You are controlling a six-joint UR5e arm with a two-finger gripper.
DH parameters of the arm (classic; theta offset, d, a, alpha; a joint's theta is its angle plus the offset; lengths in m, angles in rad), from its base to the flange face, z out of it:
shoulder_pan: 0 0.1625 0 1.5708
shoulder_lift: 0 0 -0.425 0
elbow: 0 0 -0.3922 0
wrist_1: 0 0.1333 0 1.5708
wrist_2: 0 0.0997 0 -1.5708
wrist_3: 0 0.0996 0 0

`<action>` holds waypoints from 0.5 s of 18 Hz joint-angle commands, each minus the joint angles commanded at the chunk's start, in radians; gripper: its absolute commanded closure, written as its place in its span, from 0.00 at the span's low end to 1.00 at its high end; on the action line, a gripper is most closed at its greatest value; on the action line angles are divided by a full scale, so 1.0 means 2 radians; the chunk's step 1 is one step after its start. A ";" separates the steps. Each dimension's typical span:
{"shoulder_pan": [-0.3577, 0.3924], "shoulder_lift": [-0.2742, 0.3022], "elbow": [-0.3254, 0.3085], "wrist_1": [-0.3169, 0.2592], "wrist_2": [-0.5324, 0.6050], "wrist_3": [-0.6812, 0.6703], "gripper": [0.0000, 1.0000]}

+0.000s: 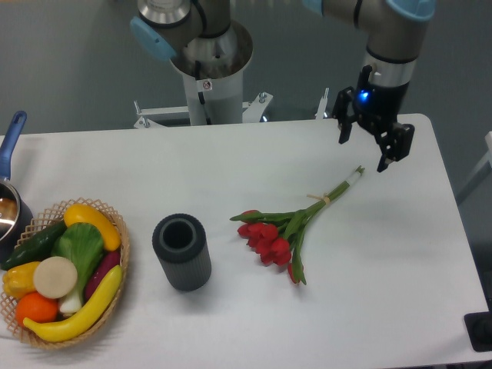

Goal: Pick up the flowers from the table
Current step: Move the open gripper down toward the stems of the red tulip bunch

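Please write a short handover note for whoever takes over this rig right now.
Gripper: open, empty, in the air above the stem end of the flowers.
Flowers: lying flat on the table, stems toward the gripper, heads toward the grey cylinder. Basket of produce at the left, not involved.
Done: nothing grasped yet.
Left: descend over the stems, close the fingers, lift.

You have the flowers [286, 231] lying flat on the table [231, 161], right of its centre. Red tulip heads cluster at the lower left end; green stems run up and right to a pale cut tip. A tan band, small and hard to make out, seems to tie the stems partway along. The table is white, smooth and flat.
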 joint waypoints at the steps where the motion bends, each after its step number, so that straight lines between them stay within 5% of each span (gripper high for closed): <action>1: -0.002 -0.010 0.000 0.000 0.000 0.001 0.00; 9: -0.018 -0.066 -0.015 0.028 0.003 -0.010 0.00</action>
